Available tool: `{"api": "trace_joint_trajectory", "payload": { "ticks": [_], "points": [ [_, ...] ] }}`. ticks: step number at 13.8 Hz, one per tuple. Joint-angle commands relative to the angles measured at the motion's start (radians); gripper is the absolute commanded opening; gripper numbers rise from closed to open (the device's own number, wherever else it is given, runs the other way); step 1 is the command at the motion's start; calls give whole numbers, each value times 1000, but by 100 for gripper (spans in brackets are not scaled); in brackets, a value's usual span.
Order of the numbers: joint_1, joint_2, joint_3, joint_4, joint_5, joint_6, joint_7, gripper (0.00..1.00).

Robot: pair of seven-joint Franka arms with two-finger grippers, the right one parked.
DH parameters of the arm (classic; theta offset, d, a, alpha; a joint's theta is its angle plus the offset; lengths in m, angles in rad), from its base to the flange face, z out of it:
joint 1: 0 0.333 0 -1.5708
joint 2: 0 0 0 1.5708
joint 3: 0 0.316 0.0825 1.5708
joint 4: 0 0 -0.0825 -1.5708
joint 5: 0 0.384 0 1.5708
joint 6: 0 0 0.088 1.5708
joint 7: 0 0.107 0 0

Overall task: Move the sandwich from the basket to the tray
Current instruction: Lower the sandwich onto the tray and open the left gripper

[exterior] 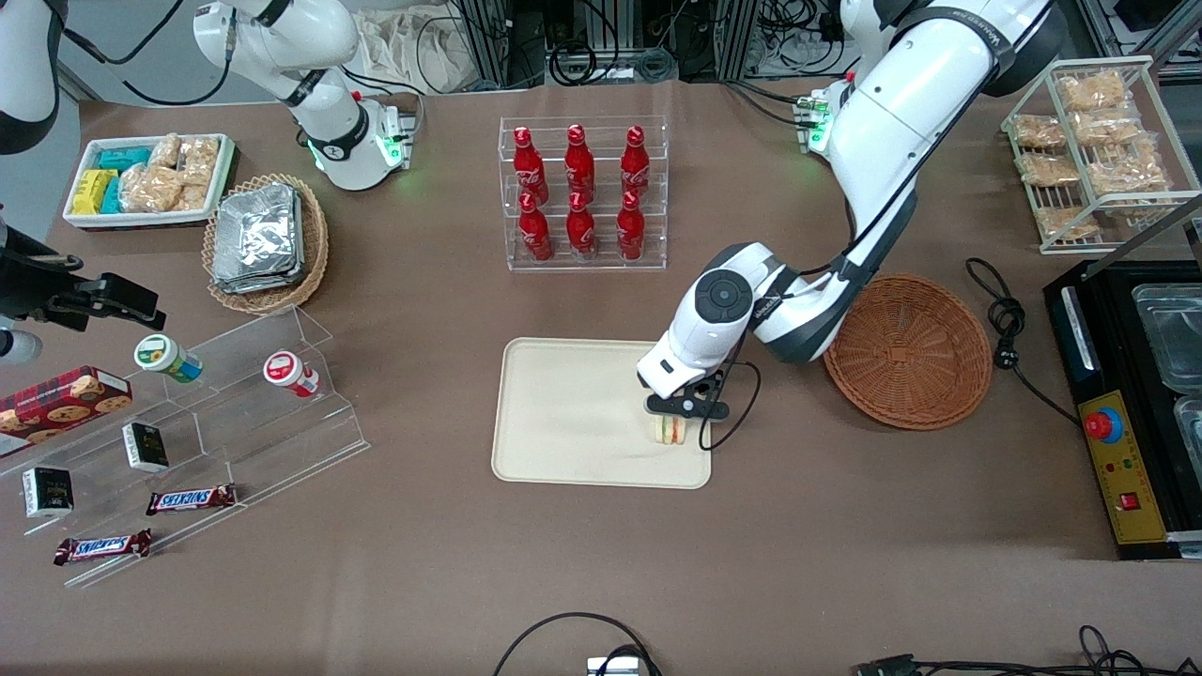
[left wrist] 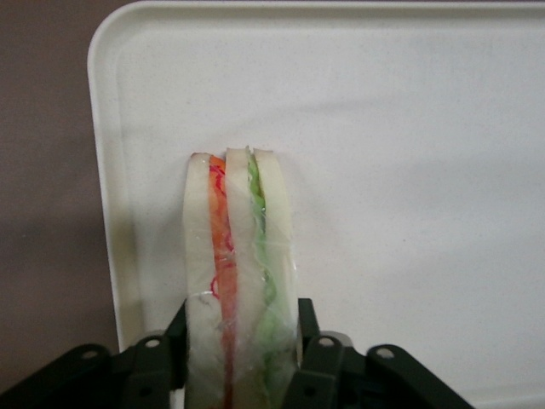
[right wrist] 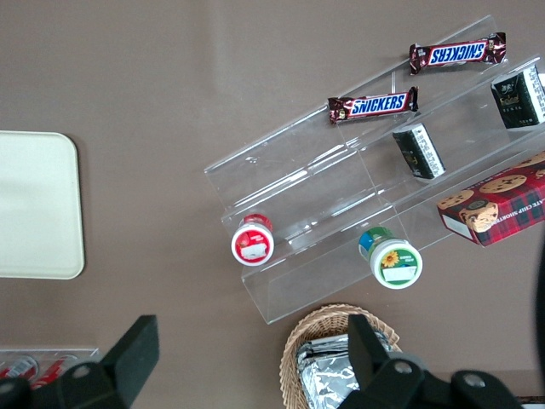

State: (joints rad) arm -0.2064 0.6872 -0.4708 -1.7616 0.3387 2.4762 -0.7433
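Hand (exterior: 678,420) clamps the sandwich (left wrist: 241,273) (upright) on the tray (exterior: 563,413), brown tabletop (exterior: 423,310) around.

The gripper (left wrist: 241,349) has its fingers (left wrist: 317,354) clamped on the sandwich (left wrist: 238,256) over the tray (left wrist: 409,128).

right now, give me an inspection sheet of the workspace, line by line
surface: brown table, flat.
job's things: sandwich over the tray, near the tray's corner closest to the basket; basket holds nothing seen.
clutter: cola bottles in a clear rack, foil packs in a tan basket, snack bin, clear stepped stand with cups and chocolate bars, wire rack of bagged snacks.
grippers: left gripper over the tray, shut on the sandwich.
cables: black cord and plug beside the basket; loops at the table edge nearest the camera.
surroundings: black control box with red button.
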Motion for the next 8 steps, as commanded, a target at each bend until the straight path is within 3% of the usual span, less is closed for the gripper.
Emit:
{"api": "trace_joint_trajectory", "payload": {
  "ticks": [1,8],
  "points": [
    [-22,15,6,68,28,-17,-96,87],
    [-36,3,6,266,28,-313,-197,99]
  ]
}}
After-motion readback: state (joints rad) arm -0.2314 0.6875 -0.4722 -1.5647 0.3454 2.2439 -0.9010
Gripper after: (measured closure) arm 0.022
